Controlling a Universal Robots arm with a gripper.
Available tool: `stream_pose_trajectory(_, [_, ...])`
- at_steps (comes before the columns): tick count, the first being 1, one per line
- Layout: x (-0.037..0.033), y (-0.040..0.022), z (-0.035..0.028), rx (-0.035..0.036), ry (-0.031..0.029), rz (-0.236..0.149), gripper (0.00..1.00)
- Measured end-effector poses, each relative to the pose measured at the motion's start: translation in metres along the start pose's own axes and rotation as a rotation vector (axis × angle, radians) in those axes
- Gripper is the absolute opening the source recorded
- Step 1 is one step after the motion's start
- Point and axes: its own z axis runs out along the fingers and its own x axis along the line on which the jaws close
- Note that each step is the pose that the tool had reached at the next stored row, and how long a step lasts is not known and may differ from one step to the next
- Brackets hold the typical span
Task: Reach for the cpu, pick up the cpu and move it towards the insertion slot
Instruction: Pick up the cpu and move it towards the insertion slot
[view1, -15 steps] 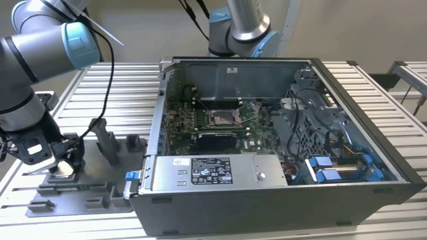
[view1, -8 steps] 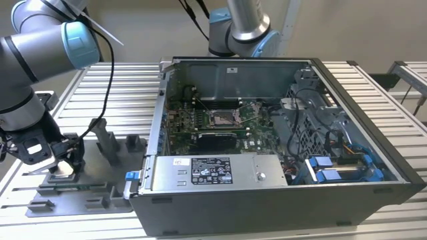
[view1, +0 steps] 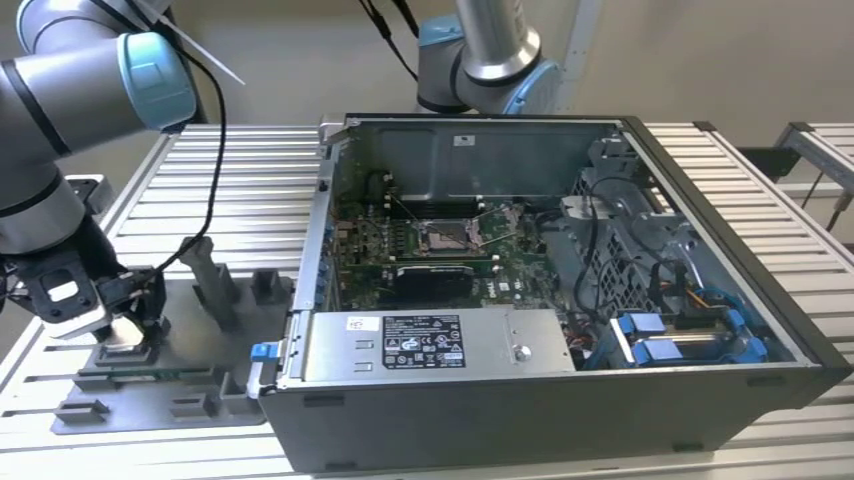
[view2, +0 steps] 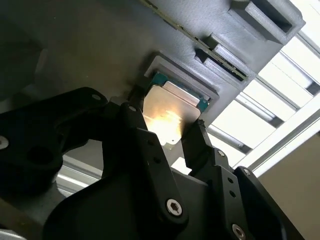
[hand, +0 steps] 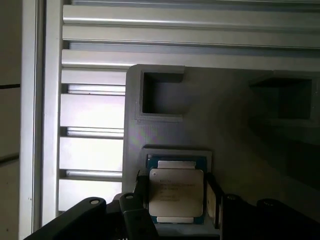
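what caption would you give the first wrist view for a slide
Gripper at the cpu, which lies flat in its square recess on the grey fixture plate, slatted table alongside.

Robotics lab, set up as a computer-assembly test cell. Standing at the bench (view1: 761, 200), I see a top built of bare aluminium slats, the kind used for machine frames. A grey jointed arm (view1: 54, 110) with blue joint caps leans over it, black cables (view1: 222, 140) trailing from its wrist. On the slats lies 1 desktop case (view1: 534, 420), side panel off, with its green motherboard (view1: 387, 240), drive bays and wiring exposed. At the exterior view's left sits a grey plastic fixture (view1: 140, 408) with moulded pockets and upright blocks. In the first wrist view, 1 pocket holds a cpu (hand: 176, 192). The wall (view1: 707, 60) behind is plain beige.
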Motion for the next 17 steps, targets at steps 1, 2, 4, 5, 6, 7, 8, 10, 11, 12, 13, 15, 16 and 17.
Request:
stream_pose_trajectory(1, [0.0000, 0.0000, -0.0013, 0.0000, 0.0000, 0.000, 0.00])
stream_pose_trajectory(2, [0.0000, 0.0001, -0.0027, 0.0000, 0.0001, 0.000, 0.00])
stream_pose_trajectory(4, [-0.0001, 0.0002, -0.0060, 0.0000, 0.0000, 0.000, 0.00])
stream_pose_trajectory(5, [0.0000, 0.0003, -0.0077, 0.0000, 0.0001, 0.000, 0.00])
stream_pose_trajectory(6, [0.0000, 0.0004, -0.0092, 0.0000, 0.0000, 0.000, 0.00])
stream_pose_trajectory(7, [0.0000, 0.0004, -0.0105, 0.0000, 0.0000, 0.000, 0.00])
stream_pose_trajectory(8, [0.0000, 0.0005, -0.0119, 0.0000, 0.0000, 0.000, 0.00])
stream_pose_trajectory(10, [-0.0001, 0.0006, -0.0151, 0.0000, 0.0000, 0.000, 0.00])
stream_pose_trajectory(11, [0.0000, 0.0006, -0.0168, 0.0001, 0.0001, 0.000, 0.00])
stream_pose_trajectory(12, [0.0000, 0.0007, -0.0186, 0.0001, 0.0000, 0.000, 0.00])
stream_pose_trajectory(13, [0.0000, 0.0008, -0.0204, 0.0001, 0.0001, 0.000, 0.00])
stream_pose_trajectory(15, [0.0000, 0.0009, -0.0232, 0.0000, 0.0000, 0.000, 0.00])
stream_pose_trajectory(16, [-0.0001, 0.0009, -0.0245, 0.0000, 0.0000, 0.000, 0.00])
stream_pose_trajectory(17, [-0.0001, 0.0010, -0.0260, 0.0000, 0.0000, 0.000, 0.00])
